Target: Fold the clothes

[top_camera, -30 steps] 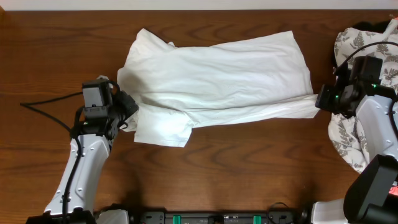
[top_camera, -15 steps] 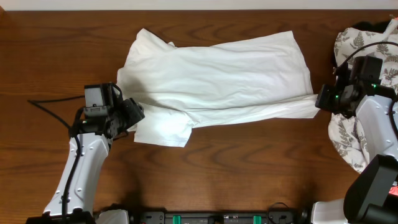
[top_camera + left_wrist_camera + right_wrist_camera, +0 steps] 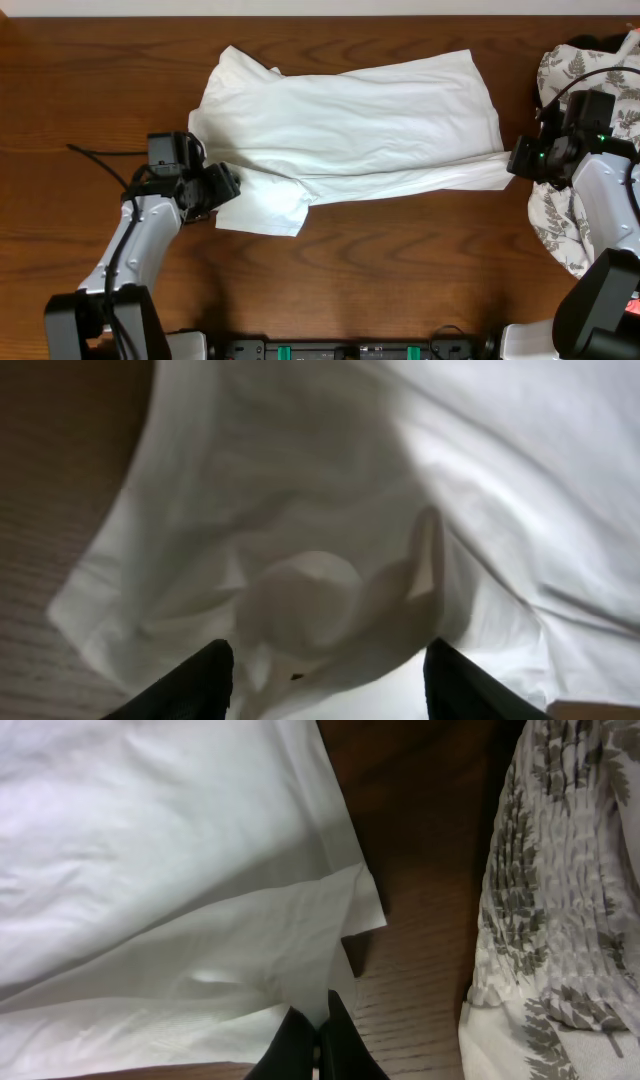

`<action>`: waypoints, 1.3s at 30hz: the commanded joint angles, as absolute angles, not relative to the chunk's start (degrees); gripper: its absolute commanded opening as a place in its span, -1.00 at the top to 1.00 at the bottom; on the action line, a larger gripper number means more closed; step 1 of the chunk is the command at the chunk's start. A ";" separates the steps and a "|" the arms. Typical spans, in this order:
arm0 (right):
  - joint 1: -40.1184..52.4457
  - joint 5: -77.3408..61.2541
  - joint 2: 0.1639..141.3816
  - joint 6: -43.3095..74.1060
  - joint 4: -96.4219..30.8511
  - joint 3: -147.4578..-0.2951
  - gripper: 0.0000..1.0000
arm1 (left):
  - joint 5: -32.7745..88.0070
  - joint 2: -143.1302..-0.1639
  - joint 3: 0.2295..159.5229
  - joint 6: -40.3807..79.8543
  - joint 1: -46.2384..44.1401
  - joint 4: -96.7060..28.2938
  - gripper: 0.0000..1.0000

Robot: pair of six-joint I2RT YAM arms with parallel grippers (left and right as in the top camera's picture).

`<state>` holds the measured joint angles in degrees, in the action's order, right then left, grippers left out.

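White-shelled arms (image 3: 130, 240) carry black wrist blocks (image 3: 172, 150), black cables (image 3: 100, 163) and black pincer fingers (image 3: 195, 685).

The overhead view is evenly lit and sharp, though the shirt (image 3: 350, 120) glares near-white, brightest at its lower-left flap. The table (image 3: 400, 260) carries a soft sheen. The left wrist view is dim, grey and blurred, the shirt too close to focus. The right wrist view is brighter and crisp.

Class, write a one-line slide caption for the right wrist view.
Right gripper shut on the T-shirt hem, fern-print cloth lying apart on the wooden table.
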<state>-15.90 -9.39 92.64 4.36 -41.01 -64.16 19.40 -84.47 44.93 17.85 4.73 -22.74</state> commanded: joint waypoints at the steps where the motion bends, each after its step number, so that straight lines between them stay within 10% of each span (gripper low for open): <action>1: -16.05 -9.45 92.92 5.10 -40.88 -63.94 0.97 | 21.28 -84.73 46.00 13.89 3.95 -22.68 -0.24; 14: -16.05 -9.45 92.92 5.10 -40.91 -63.94 0.97 | 19.86 -84.99 46.00 13.76 2.33 -24.43 -0.21; 24: -16.05 -9.45 92.92 5.10 -40.93 -63.94 0.97 | 19.94 -84.97 46.00 13.80 2.33 -26.81 0.60; 39: -16.05 -9.45 92.92 5.10 -40.93 -63.94 0.97 | 26.59 -84.12 48.77 26.76 2.33 -13.15 0.84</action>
